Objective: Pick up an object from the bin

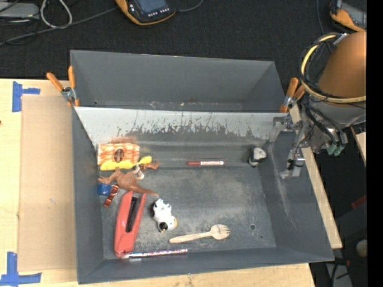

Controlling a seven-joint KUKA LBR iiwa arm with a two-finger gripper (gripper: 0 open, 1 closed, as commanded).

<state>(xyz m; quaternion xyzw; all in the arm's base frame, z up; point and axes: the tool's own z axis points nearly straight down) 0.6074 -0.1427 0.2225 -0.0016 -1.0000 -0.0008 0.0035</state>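
Camera view: pincer (291, 162) by the bin's (179, 88) right wall, its spread impossible to tell.

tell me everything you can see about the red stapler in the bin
The red stapler is long and glossy, plastic by its look, with a black strip along its top. It lies flat on the bin floor, front left. Its far end reaches the orange toy figure; a thin pen lies by its near end.
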